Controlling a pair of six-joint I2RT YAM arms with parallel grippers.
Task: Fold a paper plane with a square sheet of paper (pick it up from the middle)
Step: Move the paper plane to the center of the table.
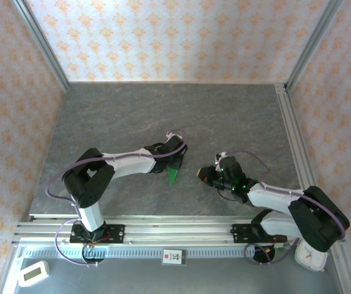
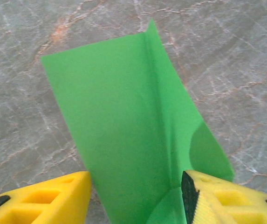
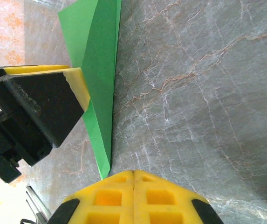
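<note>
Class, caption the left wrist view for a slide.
Bright green folded paper plane, crease raised, on the grey marbled table between the open yellow fingers of the left gripper.

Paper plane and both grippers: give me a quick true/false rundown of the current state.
1. The paper plane is green, with a crease running along it. True.
2. The right gripper is shut. True.
3. The right gripper holds the paper plane. False: it is shut on nothing; the plane's tip lies close by its fingers, not between them.
4. The left gripper is shut tight. False: its fingers stand apart, with the paper plane between them.
5. The table is white. False: it is grey with a marble pattern.
</note>
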